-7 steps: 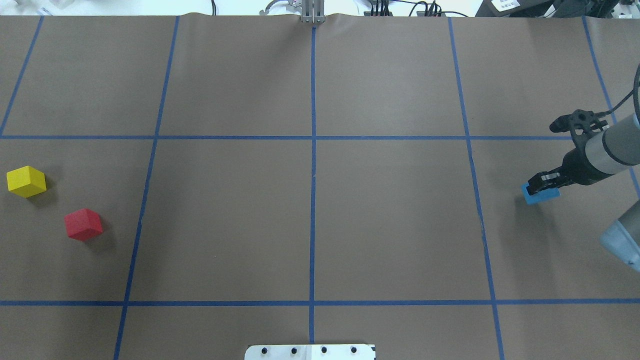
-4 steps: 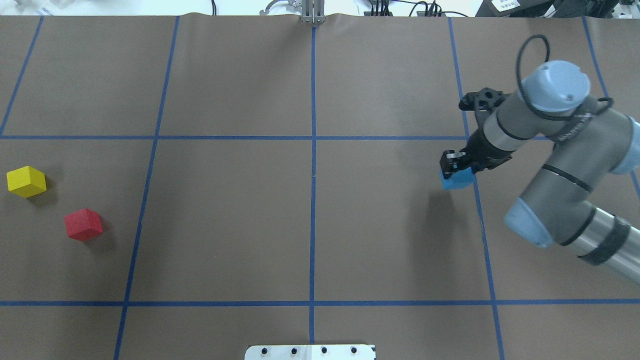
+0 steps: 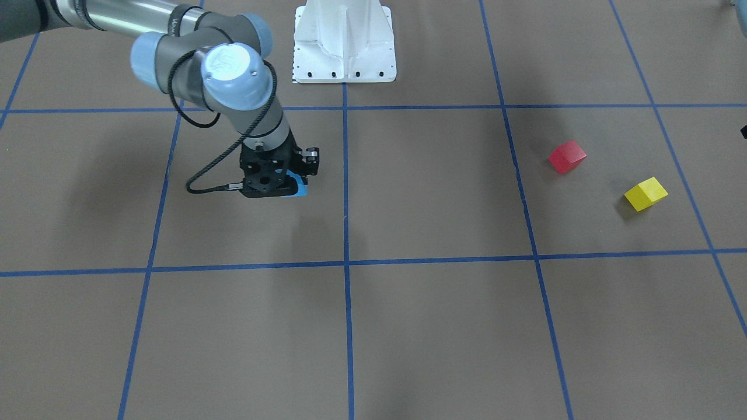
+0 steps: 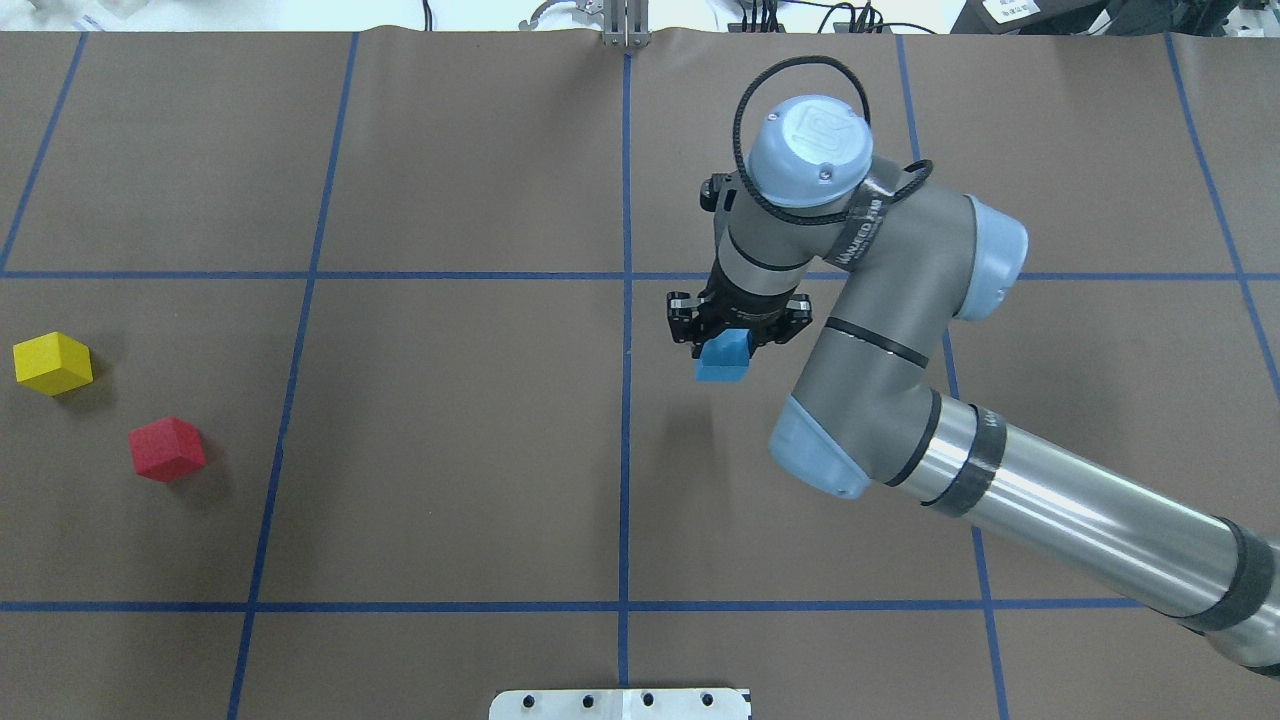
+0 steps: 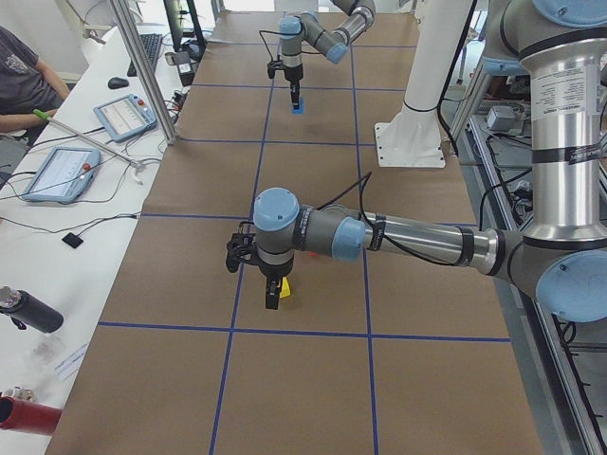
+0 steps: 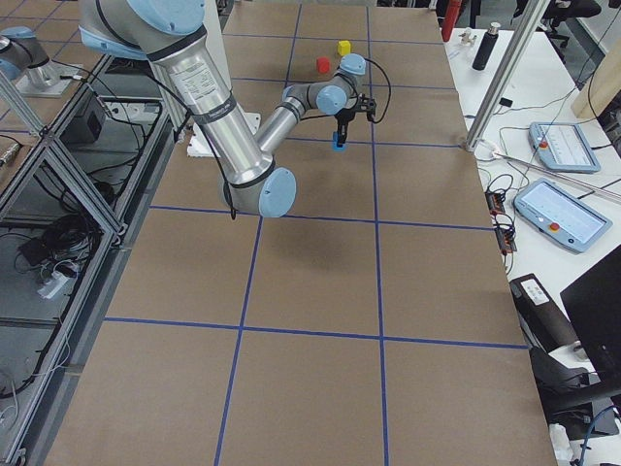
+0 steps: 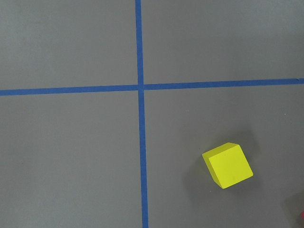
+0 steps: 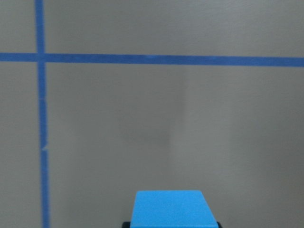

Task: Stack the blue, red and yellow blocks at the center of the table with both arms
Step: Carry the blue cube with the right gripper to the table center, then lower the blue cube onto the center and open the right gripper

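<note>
My right hand (image 4: 738, 335) grips the blue block (image 4: 724, 360) above the desk (image 4: 450, 450), just 3 o'clock of centre. The red block (image 4: 166, 449) and yellow block (image 4: 52, 362) sit far out at 9 o'clock. My left hand is empty; I can't tell whether it's open.

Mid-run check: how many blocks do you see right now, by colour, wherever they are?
light blue matte cube: 1
red matte cube: 1
yellow matte cube: 1
Total: 3
</note>
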